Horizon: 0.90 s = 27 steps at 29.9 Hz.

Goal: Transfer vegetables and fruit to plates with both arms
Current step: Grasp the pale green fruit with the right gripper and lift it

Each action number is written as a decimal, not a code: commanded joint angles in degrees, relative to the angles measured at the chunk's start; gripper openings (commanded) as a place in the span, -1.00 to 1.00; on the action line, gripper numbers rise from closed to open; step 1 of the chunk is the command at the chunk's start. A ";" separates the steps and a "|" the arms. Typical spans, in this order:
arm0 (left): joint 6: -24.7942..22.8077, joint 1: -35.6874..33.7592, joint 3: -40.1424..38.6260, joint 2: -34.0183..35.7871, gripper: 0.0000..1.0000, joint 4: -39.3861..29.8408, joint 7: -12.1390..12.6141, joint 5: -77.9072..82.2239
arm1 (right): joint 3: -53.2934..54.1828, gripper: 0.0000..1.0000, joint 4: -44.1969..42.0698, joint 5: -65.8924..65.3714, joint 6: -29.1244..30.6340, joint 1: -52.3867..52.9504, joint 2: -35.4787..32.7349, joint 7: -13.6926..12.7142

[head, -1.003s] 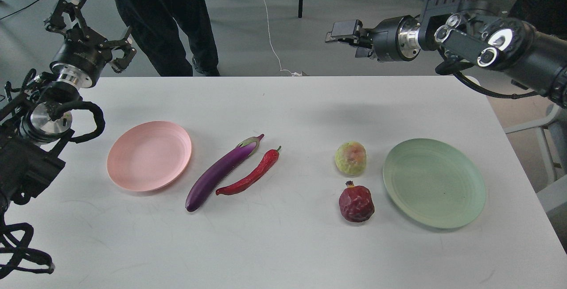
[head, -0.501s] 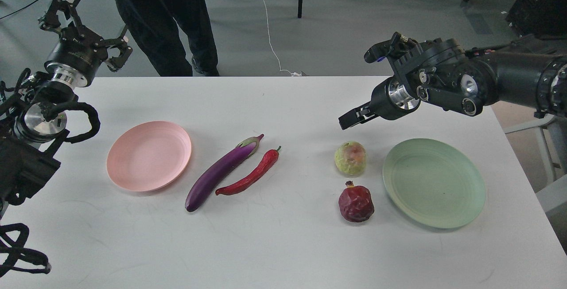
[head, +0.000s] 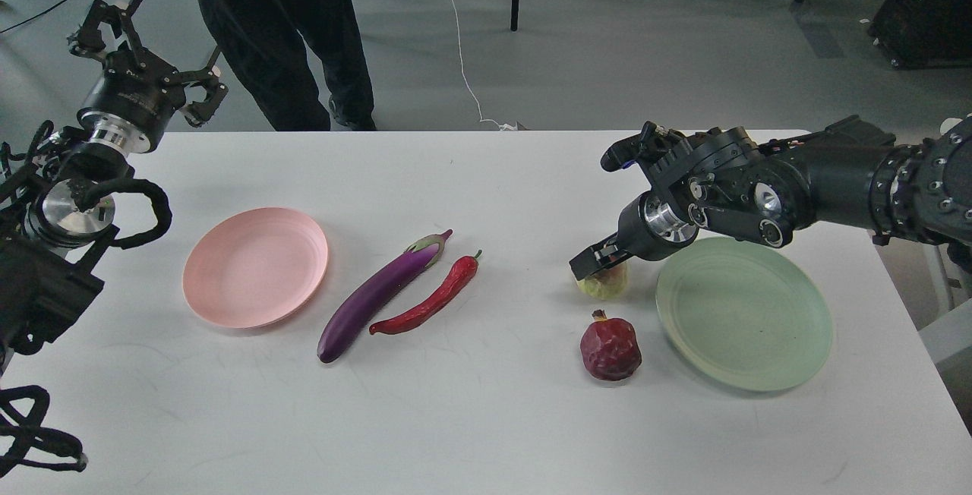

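Observation:
The purple eggplant [head: 380, 294] and the red chili pepper [head: 429, 297] lie side by side on the white table [head: 486, 419], right of the pale pink plate [head: 256, 266]. The yellow-green fruit [head: 606, 284] sits left of the pale green plate [head: 744, 313], with the dark red pomegranate [head: 610, 349] just in front of it. My right gripper [head: 598, 261] is down on top of the yellow-green fruit, hiding its upper half, with its fingers apart. My left gripper [head: 156, 51] is open and empty, raised over the table's far left corner.
A person in dark trousers [head: 288, 39] stands just behind the table's far edge, near my left gripper. Cables [head: 463, 62] run across the grey floor beyond. The table's right edge lies just right of the green plate.
My right arm has swung down and toward me from high above the far edge, and its gripper now sits on the yellow-green fruit. My left gripper has barely moved.

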 commanded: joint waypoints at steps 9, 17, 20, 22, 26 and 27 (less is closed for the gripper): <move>0.09 0.02 0.08 0.12 0.96 0.02 0.00 0.01 | 1.03 -0.12 1.84 0.68 -0.21 5.97 -6.39 -0.03; -0.08 -0.07 0.79 0.03 0.96 -0.07 0.09 0.10 | 0.95 -0.10 14.40 -7.74 -0.21 8.53 -21.42 -0.29; 0.00 -0.07 0.79 0.03 0.96 -0.07 0.09 0.10 | 0.86 -0.06 15.12 -12.93 -0.39 6.87 -26.08 -0.20; 0.00 0.02 0.79 -0.05 0.96 -0.07 0.00 0.10 | 1.12 -0.01 14.50 -14.00 -0.74 4.67 -27.41 -0.11; 0.09 0.02 0.87 -0.23 0.96 -0.07 0.00 0.10 | 1.30 0.21 13.89 -14.00 -3.11 2.30 -28.20 -0.11; 0.09 0.02 0.87 -0.23 0.96 -0.07 0.00 0.10 | 1.30 0.33 13.37 -14.00 -3.63 1.59 -28.12 -0.03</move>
